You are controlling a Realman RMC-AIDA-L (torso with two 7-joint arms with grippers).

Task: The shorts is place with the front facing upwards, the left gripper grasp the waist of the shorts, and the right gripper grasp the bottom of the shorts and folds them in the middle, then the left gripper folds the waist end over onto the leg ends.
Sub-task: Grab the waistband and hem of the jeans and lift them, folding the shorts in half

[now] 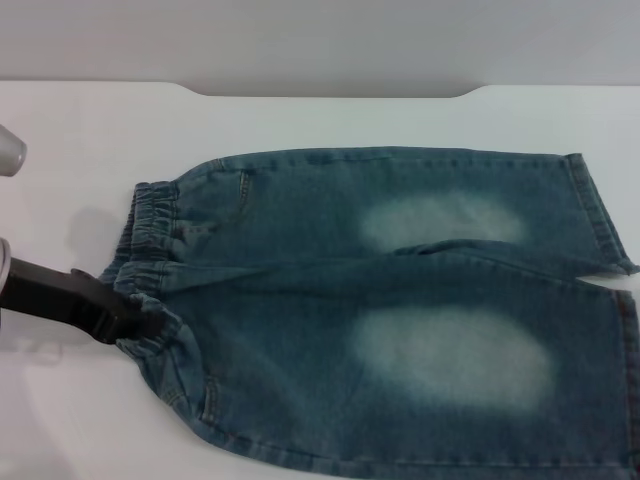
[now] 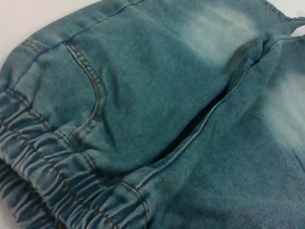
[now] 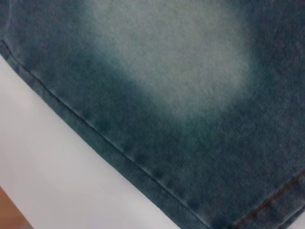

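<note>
The blue denim shorts lie flat and front up on the white table. The gathered elastic waist is at the left, and the bottom of the shorts, the leg ends, is at the right. Each leg has a pale faded patch. My left gripper, a dark jaw, reaches in from the left edge and touches the near part of the waistband. The left wrist view shows the waistband and a front pocket seam up close. The right wrist view looks down on a faded patch and a side seam. My right gripper is out of view.
The white table shows bare to the left of and behind the shorts, with a curved back edge. Bare table also borders the near leg. The leg hems run up to the right edge of the head view.
</note>
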